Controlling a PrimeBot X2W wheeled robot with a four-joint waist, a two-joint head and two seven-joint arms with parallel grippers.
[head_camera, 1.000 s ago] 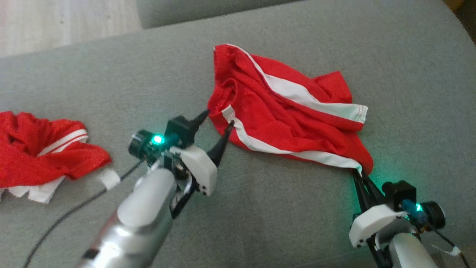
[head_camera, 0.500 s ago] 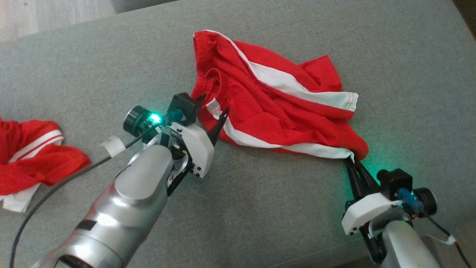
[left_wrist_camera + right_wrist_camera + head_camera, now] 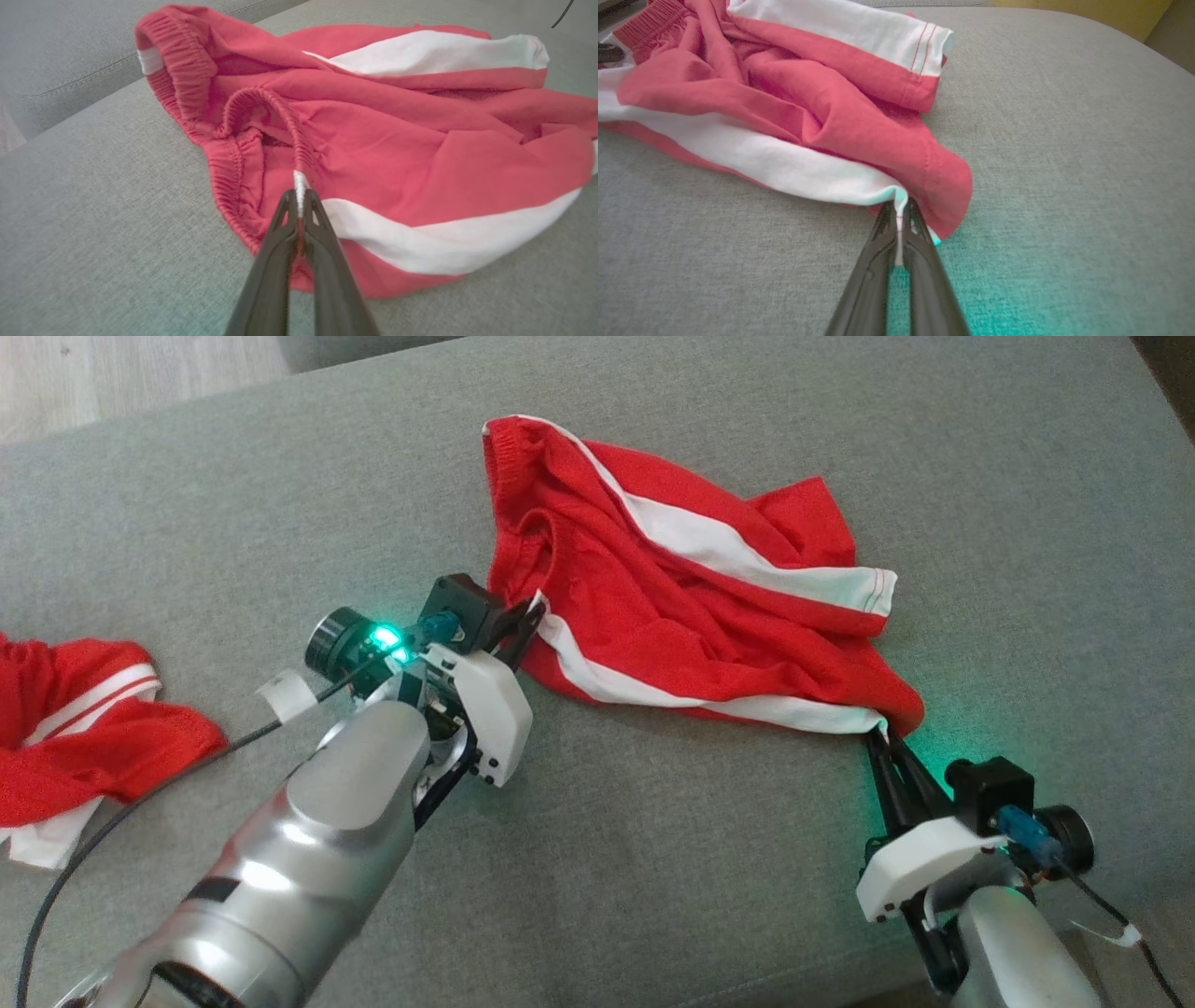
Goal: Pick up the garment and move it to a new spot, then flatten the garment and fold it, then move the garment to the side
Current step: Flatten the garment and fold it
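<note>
On the grey cushion point(image 3: 653, 859) in front of the robot lay the red shorts point(image 3: 681, 616), rumpled and only half spread, with broad white stripes running down the sides. They sat toward the far middle of the cushion, the gathered elastic edge on the robot's left and the leg hems trailing to its right.

The left gripper point(image 3: 523, 616) had hold of them at that elastic edge. Seen from its own wrist, the two dark fingers point(image 3: 275, 252) were pressed tight together on a small white patch where the gathering met the near white stripe, and the cloth rose in a little ridge from the pinch.

The right gripper point(image 3: 882, 733) was at the other end, at the near right corner of the shorts. Its fingers point(image 3: 873, 275) were likewise squeezed together with a thin white fold of the leg hem caught between them, a flap of red cloth lying just beside the tips. Both arms reached in low from the near side, well apart from each other, with the shorts stretched loosely between them and resting on the cushion.

A green lamp point(image 3: 383, 637) glowed on the left wrist, and a green sheen lay on the fabric around the right one.

Off at the robot's far left, well apart from the shorts, a second red garment point(image 3: 84, 747) with white trim sat crumpled. A dark cable point(image 3: 140, 821) carrying a white tag point(image 3: 285, 695) ran back along the left arm. Pale floor point(image 3: 112, 373) showed beyond the cushion's far left corner.
</note>
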